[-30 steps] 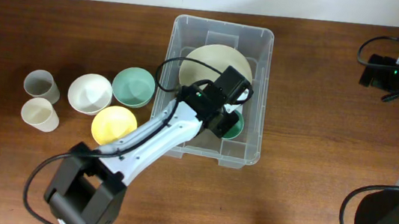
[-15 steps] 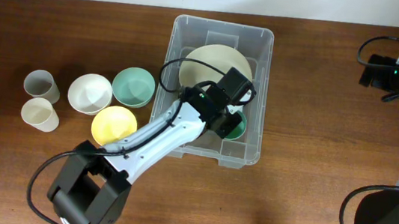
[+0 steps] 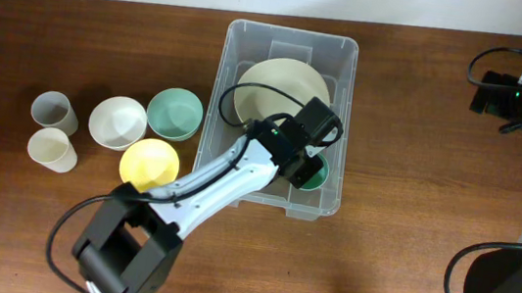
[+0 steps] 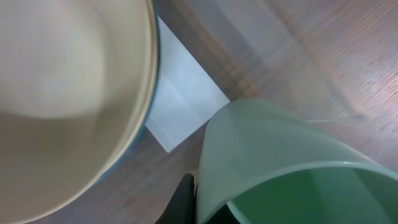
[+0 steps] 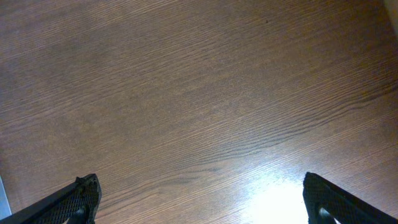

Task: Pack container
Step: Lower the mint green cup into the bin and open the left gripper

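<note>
Left claw (image 3: 306, 165) gripping green cup (image 4: 280, 155) in container (image 3: 293, 34), right claw (image 5: 199, 193) released, wooden table (image 5: 199, 93)

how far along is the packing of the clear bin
Done: a cream plate lies in the container. In hand: the left end effector grips a green cup inside it. Left: white bowl, mint bowl, yellow bowl, grey cup, cream cup on the table.
</note>
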Robot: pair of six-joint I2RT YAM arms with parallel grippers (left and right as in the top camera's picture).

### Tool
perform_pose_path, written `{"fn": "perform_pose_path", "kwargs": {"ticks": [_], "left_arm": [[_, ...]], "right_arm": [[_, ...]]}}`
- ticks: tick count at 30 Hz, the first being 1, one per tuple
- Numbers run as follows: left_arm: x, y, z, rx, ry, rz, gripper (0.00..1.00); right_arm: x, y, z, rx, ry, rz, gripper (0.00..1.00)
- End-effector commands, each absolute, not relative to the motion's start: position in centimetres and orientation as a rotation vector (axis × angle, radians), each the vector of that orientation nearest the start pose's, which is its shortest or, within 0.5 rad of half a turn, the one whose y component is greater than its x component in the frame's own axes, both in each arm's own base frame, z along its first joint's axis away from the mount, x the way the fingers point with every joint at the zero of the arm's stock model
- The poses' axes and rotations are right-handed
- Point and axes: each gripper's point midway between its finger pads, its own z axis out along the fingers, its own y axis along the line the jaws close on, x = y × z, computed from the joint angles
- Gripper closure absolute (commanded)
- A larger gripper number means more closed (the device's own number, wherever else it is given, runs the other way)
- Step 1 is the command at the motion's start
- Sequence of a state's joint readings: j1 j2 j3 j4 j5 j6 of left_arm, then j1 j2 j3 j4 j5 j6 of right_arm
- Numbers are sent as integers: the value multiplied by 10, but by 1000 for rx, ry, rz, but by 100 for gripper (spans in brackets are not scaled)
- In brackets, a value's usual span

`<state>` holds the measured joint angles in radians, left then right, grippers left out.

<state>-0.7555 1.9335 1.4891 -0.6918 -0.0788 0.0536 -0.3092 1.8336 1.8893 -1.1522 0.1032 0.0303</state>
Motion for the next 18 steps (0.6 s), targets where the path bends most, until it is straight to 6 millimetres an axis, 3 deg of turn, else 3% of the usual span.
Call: {"fn": "perform_pose_path", "kwargs": {"ticks": [1,4,5,7,10,14,18], "left_arm": [[350,-313,72,1079,2512,-103,99],[349,-313,67,1082,2521,-97,98],[349,-313,68,1082,2520,-97,92],[350,-313,68,1081,2519,-98,69],[350,-313,69,1081,2518,-99,55],[354,-317,76,1071,2500,-108,45],[360,-323,92,1059,2476,-120,43]], "right_arm": [[415,-153,235,502,2601,-220,1],[415,-153,235,501,2601,-220,1],[415,-153,235,501,2601,-220,1],[415,-153,235,501,2601,-220,1],[415,-153,235,501,2601,-220,1],[415,-153,235,502,2601,-220,1],[415,-153,235,501,2601,-220,1]]}}
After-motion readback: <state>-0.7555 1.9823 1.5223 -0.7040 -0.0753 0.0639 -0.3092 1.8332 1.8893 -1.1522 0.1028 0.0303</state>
